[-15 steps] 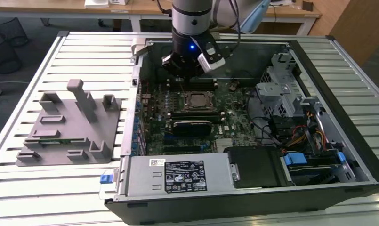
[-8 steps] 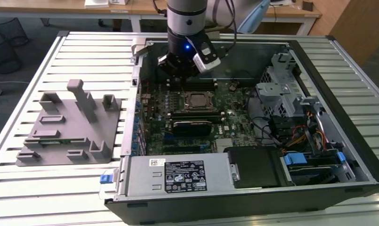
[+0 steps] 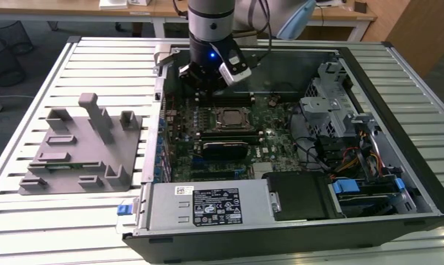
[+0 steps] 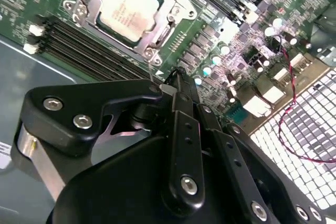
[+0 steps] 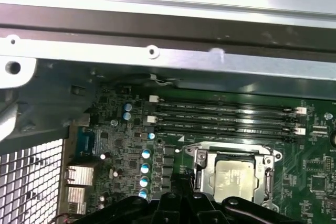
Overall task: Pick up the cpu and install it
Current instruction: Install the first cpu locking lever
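Slatted white table (image 3: 30, 221) fills the exterior view, carrying an open black computer case (image 3: 420, 160) that lies on its side. Nearest, along the lower middle of that view, a grey metal power supply (image 3: 207, 204) with a printed label lies inside the case. A black drive bay (image 3: 303, 196) sits just beside it, toward the exterior view's right. At the exterior view's left, outside the case, a grey plastic fixture (image 3: 78, 149) with upright posts stands on the table.

Farther in, the green motherboard (image 3: 277, 138) covers the case floor. The cpu (image 3: 230, 117) rests flat in a metal-framed socket (image 3: 215, 126) near the middle of the board, its pale silver top facing up. Both wrist views show it there too (image 4: 128, 11) (image 5: 237, 179), with black memory slots (image 5: 226, 116) running alongside the socket.

Beyond the cpu, in the upper middle of the exterior view, the gripper (image 3: 202, 83) hangs from the arm (image 3: 214, 22) over the far part of the board, close to the case's far wall. It is apart from the cpu and holds nothing that can be seen. The second wrist view shows its black linkages (image 4: 176, 82) in front of the socket. The gripper is pressed together.

Wooden desks (image 3: 144, 11) stand past the table, along the top edge.
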Tool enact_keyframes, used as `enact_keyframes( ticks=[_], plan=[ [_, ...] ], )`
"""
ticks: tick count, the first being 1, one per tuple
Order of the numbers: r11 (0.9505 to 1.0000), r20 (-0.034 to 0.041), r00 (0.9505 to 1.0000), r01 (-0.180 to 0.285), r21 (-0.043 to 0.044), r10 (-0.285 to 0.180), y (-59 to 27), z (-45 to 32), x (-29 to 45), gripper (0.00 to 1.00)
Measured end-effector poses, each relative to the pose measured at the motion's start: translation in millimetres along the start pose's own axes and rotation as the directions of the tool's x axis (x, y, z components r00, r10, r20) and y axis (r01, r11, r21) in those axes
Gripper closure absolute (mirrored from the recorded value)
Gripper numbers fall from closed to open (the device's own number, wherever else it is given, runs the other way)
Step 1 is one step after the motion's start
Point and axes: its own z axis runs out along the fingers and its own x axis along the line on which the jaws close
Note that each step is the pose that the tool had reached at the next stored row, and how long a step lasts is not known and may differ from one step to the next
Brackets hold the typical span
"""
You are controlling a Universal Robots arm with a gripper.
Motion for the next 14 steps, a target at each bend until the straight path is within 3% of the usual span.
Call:
enact_keyframes(
  ticks=[7,14],
  plan=[
    [1.0,-0.0001,1.0,0.0,0.0001,0.0,5.1,0.5,8.1,0.89],
    [1.0,-0.0001,1.0,0.0,0.0002,0.0,17.0,1.7,12.4,0.89]
  ],
)
